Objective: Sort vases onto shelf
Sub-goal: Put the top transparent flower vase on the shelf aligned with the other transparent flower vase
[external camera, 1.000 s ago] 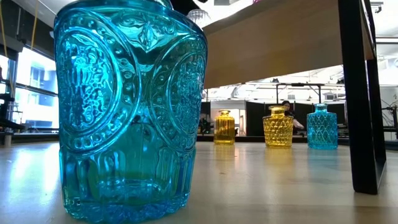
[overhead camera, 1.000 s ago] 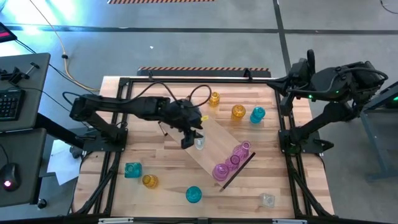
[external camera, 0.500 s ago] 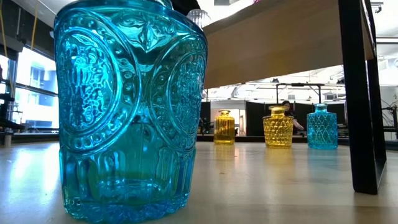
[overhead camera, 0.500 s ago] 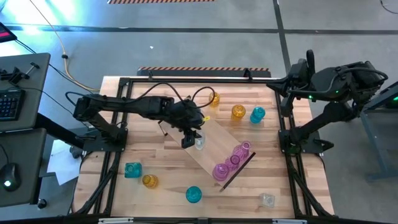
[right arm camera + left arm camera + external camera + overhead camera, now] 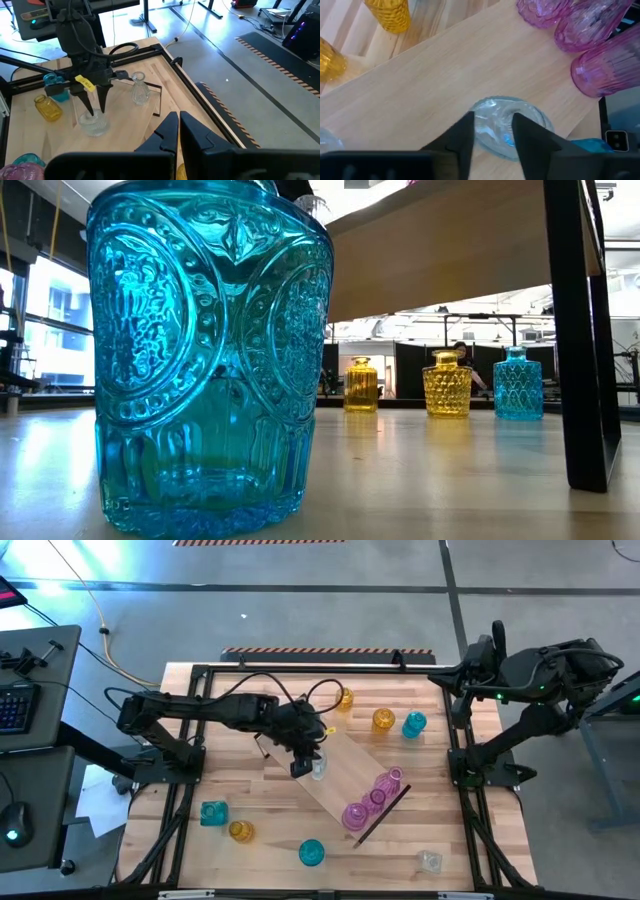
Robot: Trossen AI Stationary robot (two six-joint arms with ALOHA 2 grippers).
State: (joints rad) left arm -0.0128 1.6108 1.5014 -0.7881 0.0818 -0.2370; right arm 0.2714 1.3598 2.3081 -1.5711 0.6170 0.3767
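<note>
Clear glass stood between the left gripper's (image 5: 308,764) dark fingers (image 5: 462,142), which straddled the clear vase (image 5: 506,127) with daylight on either side, spread rather than clamped. That vase sat upright on the shelf (image 5: 352,780), near its middle. Three pink vases (image 5: 373,798) crowded the shelf's far end beside the dark end piece.

Off the shelf, the high view counted two amber vases (image 5: 384,720) and one teal vase (image 5: 414,724) behind it, a teal (image 5: 213,813) and an amber (image 5: 240,831) vase off its near-left corner, another teal vase (image 5: 312,853) in front of it, and one clear vase (image 5: 430,861) toward the table's front right corner. The right wrist view showed a further clear vase (image 5: 139,89) on the shelf, at the end opposite the pink ones, hidden under the left arm from above.

The right gripper (image 5: 176,134) hung well away from the shelf, over the table's back right corner, fingers nearly together with nothing between them.

At table height a teal vase (image 5: 210,360) filled most of the view and hid the left gripper; only the shelf's underside and one end piece showed.
</note>
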